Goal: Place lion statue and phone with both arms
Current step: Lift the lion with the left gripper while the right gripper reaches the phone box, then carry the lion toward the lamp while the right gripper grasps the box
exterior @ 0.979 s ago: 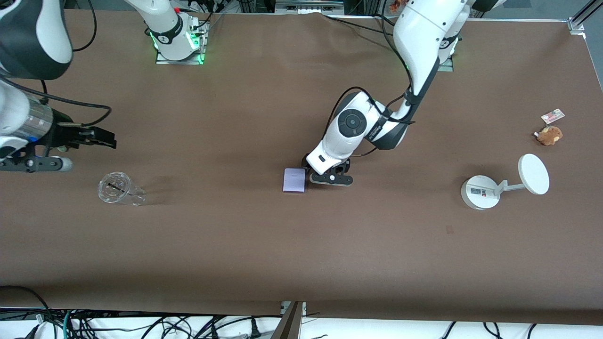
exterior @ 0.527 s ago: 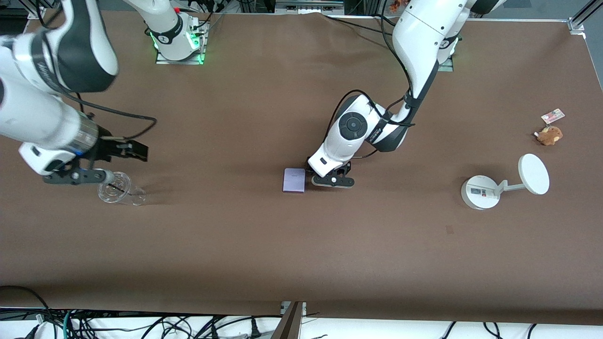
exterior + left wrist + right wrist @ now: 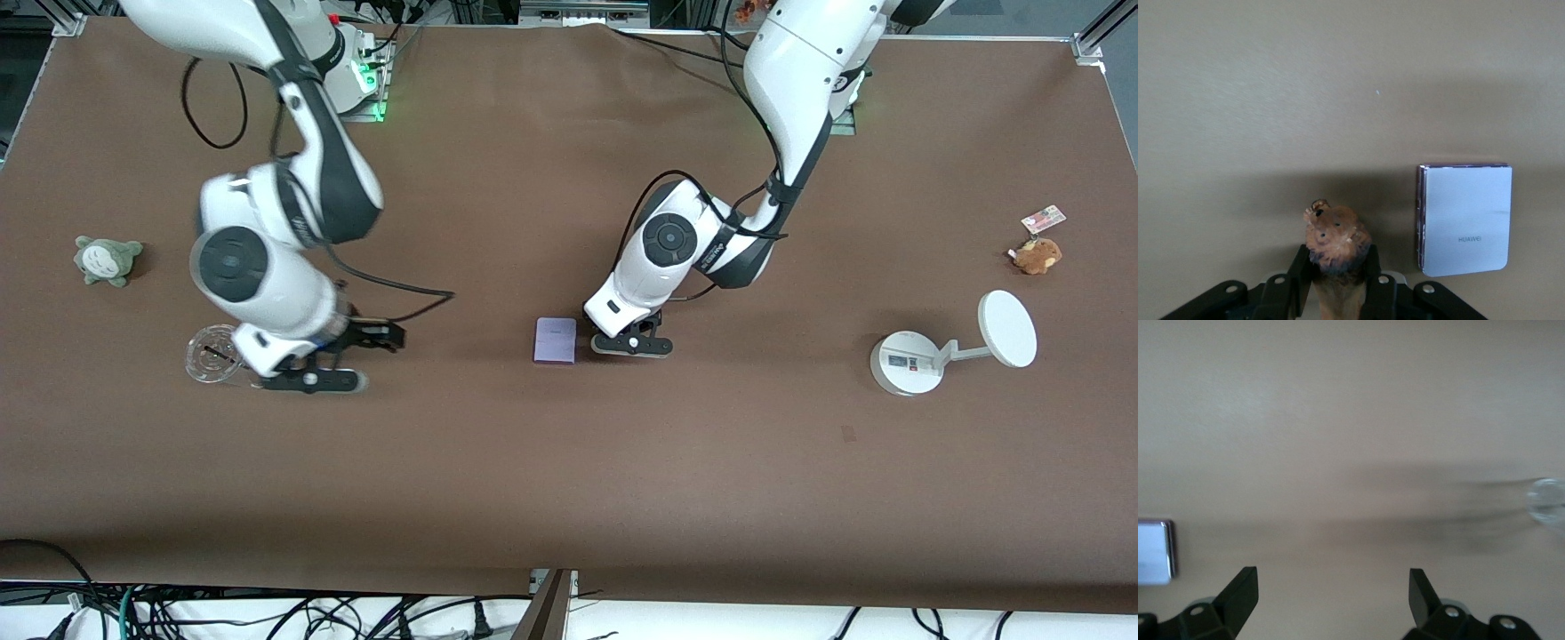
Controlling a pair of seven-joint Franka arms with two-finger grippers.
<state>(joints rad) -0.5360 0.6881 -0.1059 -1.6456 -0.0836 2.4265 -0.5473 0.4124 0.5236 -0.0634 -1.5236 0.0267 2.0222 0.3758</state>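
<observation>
Phone (image 3: 556,340) lies flat on the table (image 3: 569,480), not yet picked up, just beside the left gripper (image 3: 1335,277), whose fingers clamp the lion statue (image 3: 1336,243) low over the cloth, just grasped. Right gripper (image 3: 1331,590) hangs spread and empty beside the clear cup (image 3: 211,354).

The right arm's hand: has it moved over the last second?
Yes. The right hand, open and empty, has swung from the table's edge at its own arm's end toward the phone, passing the clear glass it now hangs beside.
</observation>
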